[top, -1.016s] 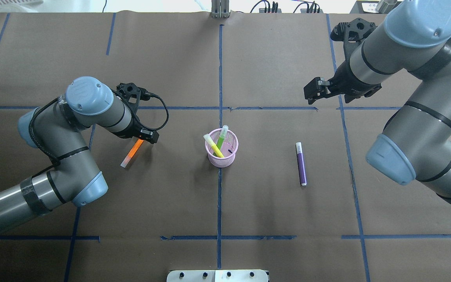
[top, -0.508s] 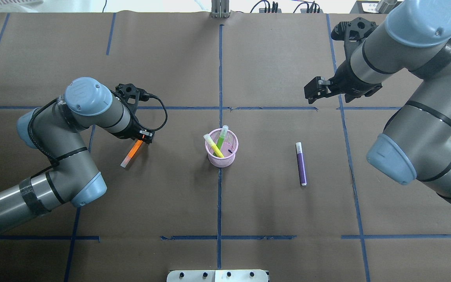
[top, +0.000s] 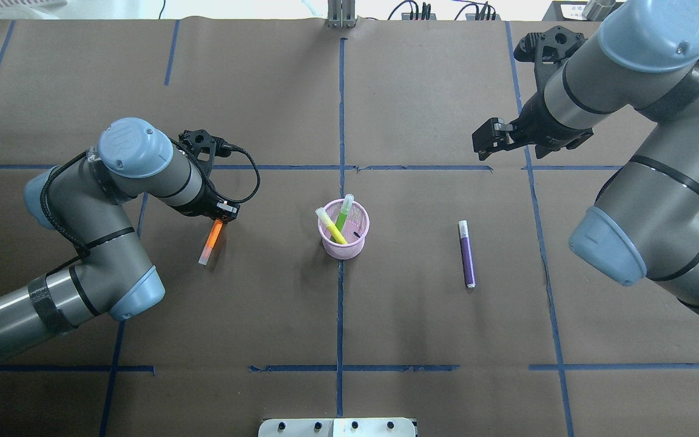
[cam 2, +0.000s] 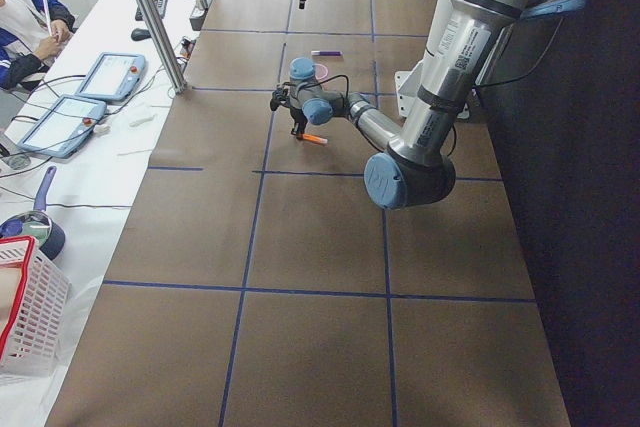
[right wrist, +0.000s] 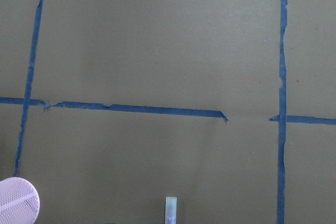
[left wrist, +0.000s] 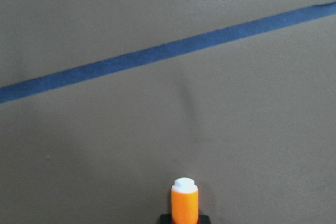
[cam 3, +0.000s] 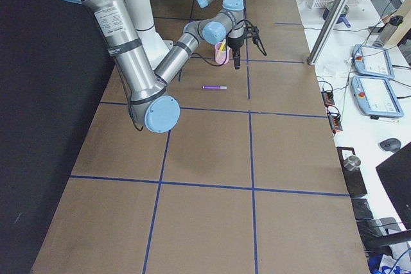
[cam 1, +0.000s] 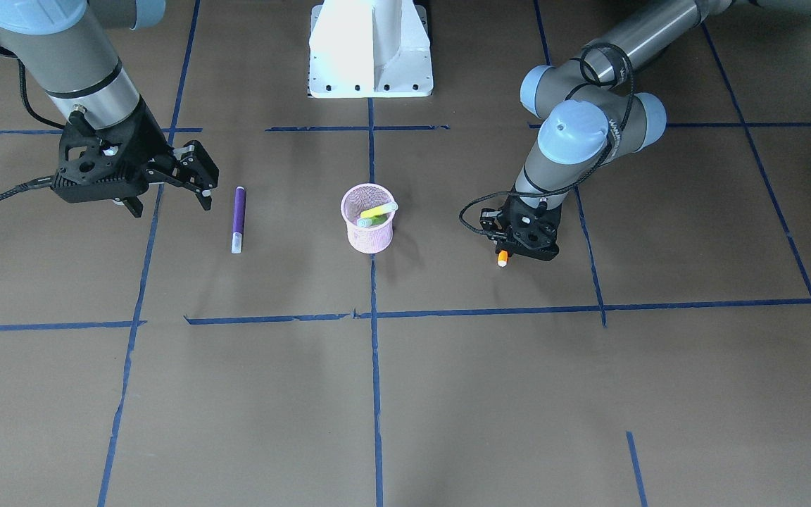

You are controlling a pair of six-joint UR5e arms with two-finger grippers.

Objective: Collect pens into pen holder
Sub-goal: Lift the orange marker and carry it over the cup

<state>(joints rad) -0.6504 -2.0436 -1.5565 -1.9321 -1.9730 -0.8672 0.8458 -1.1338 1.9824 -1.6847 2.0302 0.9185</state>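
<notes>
Paper, brown and crossed by blue tape lines (top: 341, 109), covers the table (top: 264, 91). We see the right arm (top: 641, 60) come in large on the overhead view's right. The right gripper (top: 480, 142) hangs over the paper with its two fingers spread apart and nothing between them. The left arm (top: 137, 152) bends low on the other side, and the left gripper (top: 223, 213) is clamped on the orange pen (top: 210, 241) near its butt end.

The cup (top: 343, 249) is small, round and made of pink wire mesh, slightly tapered. It stands upright near the middle of the table, on a tape line. Two pens lean inside it, a yellow pen (top: 332, 229) and a green pen (top: 343, 213), with their pale caps above the rim. The purple pen (top: 466, 255) lies flat on the paper, well apart from the cup on the right arm's side, its pale cap toward the far edge.

From overhead, the orange pen slants out from under the left gripper, pale cap lowest in the picture. We cannot tell whether that cap touches the paper. The front view shows only the pen's orange butt poking out below the gripper. The left wrist view shows that same butt, white-tipped, over bare paper and one tape line. The right wrist view catches only the purple pen's cap at its bottom edge and the cup's mesh in the bottom-left corner.
</notes>
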